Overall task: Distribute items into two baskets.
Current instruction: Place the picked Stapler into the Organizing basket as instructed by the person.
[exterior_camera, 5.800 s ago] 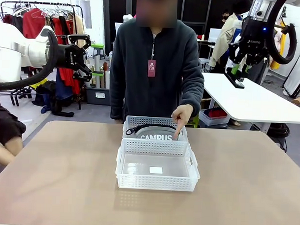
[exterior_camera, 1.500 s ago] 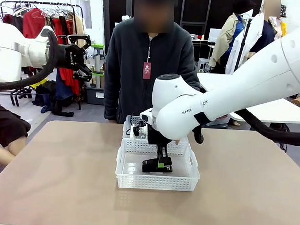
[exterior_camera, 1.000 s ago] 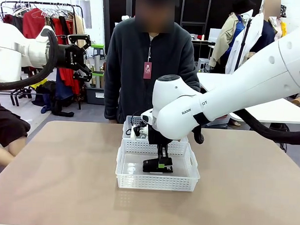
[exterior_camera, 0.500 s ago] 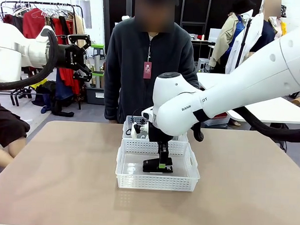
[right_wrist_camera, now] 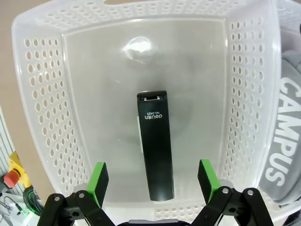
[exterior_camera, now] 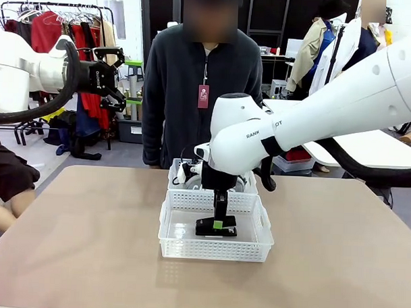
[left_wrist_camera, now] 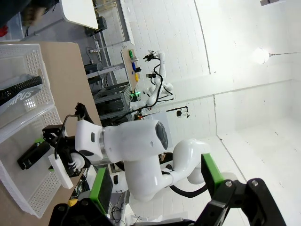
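A small black stapler [right_wrist_camera: 156, 143] lies flat on the floor of the larger white basket [exterior_camera: 214, 250] at the centre of the table [exterior_camera: 81, 244], with the right gripper [right_wrist_camera: 151, 179] poised directly above it, its green-padded fingers spread wide on either side and touching nothing. In the right wrist view, the grey "CAMPUS" pouch [right_wrist_camera: 284, 136] sits at three o'clock from the stapler, inside the smaller basket [exterior_camera: 179, 168] that stands against the larger one's far wall. The left gripper [exterior_camera: 115, 80] hangs well above the table at about ten o'clock from the baskets, its fingers apart and empty. A person in a dark fleece [exterior_camera: 201, 86] stands at the table's far edge.
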`<state>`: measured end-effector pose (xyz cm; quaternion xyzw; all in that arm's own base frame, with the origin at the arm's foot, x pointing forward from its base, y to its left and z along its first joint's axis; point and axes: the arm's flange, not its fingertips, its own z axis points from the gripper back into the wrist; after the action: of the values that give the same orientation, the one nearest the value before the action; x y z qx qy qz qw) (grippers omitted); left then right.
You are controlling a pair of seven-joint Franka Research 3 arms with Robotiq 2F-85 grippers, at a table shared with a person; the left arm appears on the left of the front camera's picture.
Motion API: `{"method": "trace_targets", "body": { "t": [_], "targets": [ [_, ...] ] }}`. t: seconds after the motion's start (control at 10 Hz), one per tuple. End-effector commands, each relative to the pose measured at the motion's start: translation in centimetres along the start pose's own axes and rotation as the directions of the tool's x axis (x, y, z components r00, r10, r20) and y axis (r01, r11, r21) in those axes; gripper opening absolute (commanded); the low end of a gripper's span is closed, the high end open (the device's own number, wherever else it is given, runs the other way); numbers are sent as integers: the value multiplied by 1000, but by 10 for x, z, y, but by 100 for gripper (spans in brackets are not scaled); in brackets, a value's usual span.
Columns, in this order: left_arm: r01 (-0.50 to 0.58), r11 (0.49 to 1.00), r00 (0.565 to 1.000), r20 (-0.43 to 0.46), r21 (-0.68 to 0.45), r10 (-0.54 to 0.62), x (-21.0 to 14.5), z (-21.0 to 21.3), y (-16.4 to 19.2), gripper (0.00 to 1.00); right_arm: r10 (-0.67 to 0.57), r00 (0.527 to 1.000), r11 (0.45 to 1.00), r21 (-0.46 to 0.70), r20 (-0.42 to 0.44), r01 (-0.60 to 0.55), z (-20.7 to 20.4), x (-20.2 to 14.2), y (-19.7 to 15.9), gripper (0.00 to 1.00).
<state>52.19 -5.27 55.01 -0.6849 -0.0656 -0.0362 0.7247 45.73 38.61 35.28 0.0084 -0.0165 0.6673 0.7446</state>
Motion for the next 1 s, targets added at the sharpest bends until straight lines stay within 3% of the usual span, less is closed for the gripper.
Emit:
{"method": "trace_targets", "body": {
  "t": [0.0,0.1,0.6,0.9],
  "targets": [
    [-9,1000,1000,2,2,9,-1,1,-3,100,-4,999,1000,26,33,3,16,-7,-2,100],
    [-9,1000,1000,2,2,9,-1,1,-3,100,0,1000,1000,0,0,0,0,0,0,100],
    [-9,1000,1000,2,2,9,-1,1,-3,100,-7,1000,1000,12,3,7,-1,0,-2,100],
    [-9,1000,1000,2,2,9,-1,1,-3,100,-209,975,967,165,79,194,53,-16,0,100]
  ]
}}
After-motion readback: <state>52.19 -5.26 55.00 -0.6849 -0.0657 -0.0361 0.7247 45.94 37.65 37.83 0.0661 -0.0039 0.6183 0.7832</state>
